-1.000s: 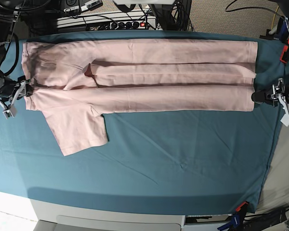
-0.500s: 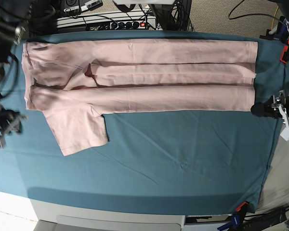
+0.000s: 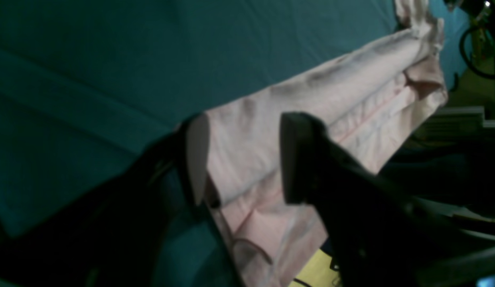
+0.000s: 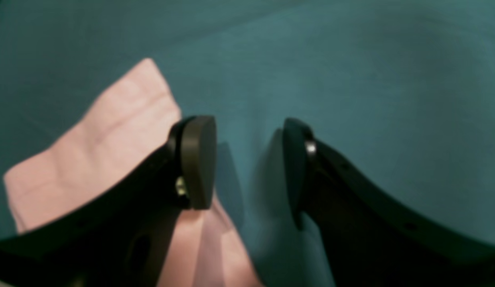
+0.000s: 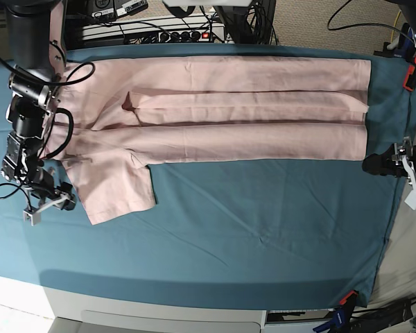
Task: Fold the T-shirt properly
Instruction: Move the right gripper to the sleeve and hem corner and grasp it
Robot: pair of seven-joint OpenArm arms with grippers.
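**Sleeve sticking out, both grippers hanging wide and empty**

Base view: the T-shirt (image 5: pixel 215 107) is lying as a long pink band across the top half of the table cloth (image 5: pixel 263 236), with one sleeve (image 5: pixel 114 187) poking out toward seven o'clock. The right gripper (image 5: pixel 47 201) is hovering just beside that sleeve's outer edge at nine o'clock, jaws apart, nothing in them. The left gripper (image 5: pixel 374 164) is sitting at three o'clock, off the hem corner, also empty. My worry: if the right one pinches low, it is likely grabbing teal cloth with the sleeve and dragging the whole band crooked. A cable (image 5: pixel 62 132) is looping over the shoulder end and could snag it. Clamps (image 5: pixel 409 76) are pinning the cloth's edge at two o'clock; a power strip (image 5: pixel 166 31) is behind the table at twelve.

Left wrist view: the left gripper (image 3: pixel 241 157) is standing wide with the folded T-shirt (image 3: pixel 343 91) running away toward one o'clock. Several layers are stacked here, so a shallow bite risks catching only the top one.

Right wrist view: the right gripper (image 4: pixel 249 163) is gaping over bare table cloth (image 4: pixel 351 79), the sleeve (image 4: pixel 103 131) lying at nine o'clock, under one finger (image 4: pixel 197 159).
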